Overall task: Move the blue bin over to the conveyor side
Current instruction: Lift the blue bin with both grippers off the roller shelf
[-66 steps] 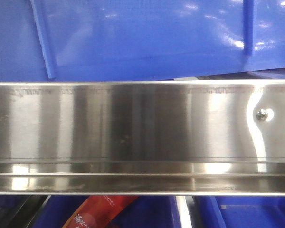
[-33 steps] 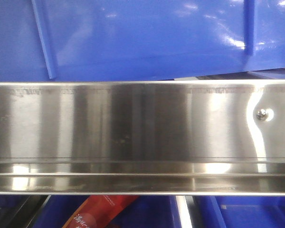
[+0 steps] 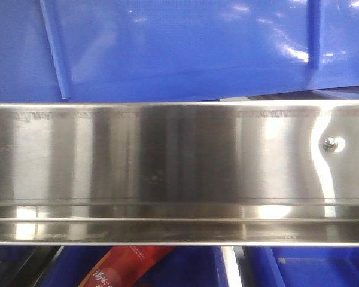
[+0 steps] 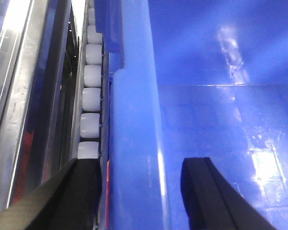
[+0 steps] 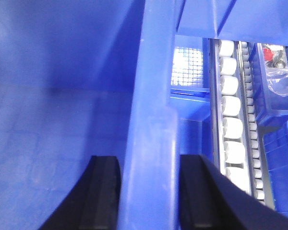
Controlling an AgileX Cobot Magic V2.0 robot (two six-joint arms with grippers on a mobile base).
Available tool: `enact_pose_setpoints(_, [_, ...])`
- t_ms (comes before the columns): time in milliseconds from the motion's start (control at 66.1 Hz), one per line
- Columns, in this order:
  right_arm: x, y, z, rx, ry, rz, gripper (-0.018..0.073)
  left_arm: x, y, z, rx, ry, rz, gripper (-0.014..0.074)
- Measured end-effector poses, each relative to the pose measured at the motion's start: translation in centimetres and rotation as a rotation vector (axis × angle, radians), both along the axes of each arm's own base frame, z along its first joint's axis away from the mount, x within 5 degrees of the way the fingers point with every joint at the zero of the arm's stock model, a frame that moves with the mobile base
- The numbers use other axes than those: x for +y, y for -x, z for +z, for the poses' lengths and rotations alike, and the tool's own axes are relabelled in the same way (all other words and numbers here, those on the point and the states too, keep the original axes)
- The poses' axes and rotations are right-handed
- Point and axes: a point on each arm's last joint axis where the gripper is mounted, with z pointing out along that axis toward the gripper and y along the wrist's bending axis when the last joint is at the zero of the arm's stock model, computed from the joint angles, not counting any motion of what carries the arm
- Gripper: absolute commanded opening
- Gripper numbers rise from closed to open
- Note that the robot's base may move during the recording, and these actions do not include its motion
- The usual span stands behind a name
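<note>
Each arm straddles an opposite long wall of the large rectangular glossy blue plastic bin (image 4: 134, 96), a sensible two-handed hold for a crate too wide for one gripper. In the front view the crate's ribbed wall slants above the brushed stainless-steel rail (image 3: 179, 155), just as in the earlier views, which suggests that it is still resting on the rack. The left gripper (image 4: 141, 163) stands part open, about as wide as the thick rolled rim that runs up between its black fingers. The outer finger (image 4: 84, 191) lies against the outside of the wall. The inner finger (image 4: 209, 196) is inside the bin, and a sliver of blue shows between it and the rim, so I cannot tell whether this pair is truly clamped. Just outside the outer finger runs a row of white plastic rollers (image 4: 92, 98). The right gripper (image 5: 149, 160) is set narrower, and both its fingers sit tight against the rim between them, so I judge it to be grasping the blue bin. Beyond its outer finger lie more white rollers and smaller blue bins (image 5: 278, 72) holding bagged parts. A red printed packet (image 3: 128, 266) shows below the steel rail. The conveyor appears in no view, so the bin seems to be at the rack, with the carry ahead.
</note>
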Motion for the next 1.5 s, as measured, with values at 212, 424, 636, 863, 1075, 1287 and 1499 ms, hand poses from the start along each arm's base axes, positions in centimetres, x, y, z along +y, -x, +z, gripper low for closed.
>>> enact_pose_setpoints(212, [0.0, 0.0, 0.0, 0.000, 0.001, 0.000, -0.0090, 0.0, 0.0, 0.0, 0.000, -0.004, 0.000, 0.0057])
enact_pose_setpoints(424, [0.0, 0.0, 0.0, 0.000, 0.002, 0.000, -0.0090, 0.0, 0.0, 0.0, 0.000, -0.005, 0.000, -0.0016])
enact_pose_setpoints(636, [0.0, 0.0, 0.0, 0.000, 0.002, 0.000, -0.0090, 0.0, 0.0, 0.0, 0.000, -0.005, 0.000, -0.0016])
enact_pose_setpoints(863, [0.0, 0.0, 0.0, 0.000, 0.000, 0.000, -0.0090, 0.0, 0.0, 0.0, -0.004, -0.005, 0.001, -0.0016])
enact_pose_setpoints(1075, [0.0, 0.0, 0.1, -0.001, -0.012, -0.012, -0.0090, 0.0, -0.1, 0.1, -0.007, -0.005, 0.001, -0.0018])
enact_pose_setpoints(1287, [0.0, 0.0, 0.5, 0.020, -0.013, -0.020, -0.0088, 0.0, -0.1, 1.5, -0.025, -0.002, 0.001, -0.0018])
enact_pose_setpoints(1499, [-0.1, 0.9, 2.1, -0.020, -0.025, -0.025, -0.0088, 0.1, 0.3, 5.0, -0.105, -0.002, 0.000, -0.0018])
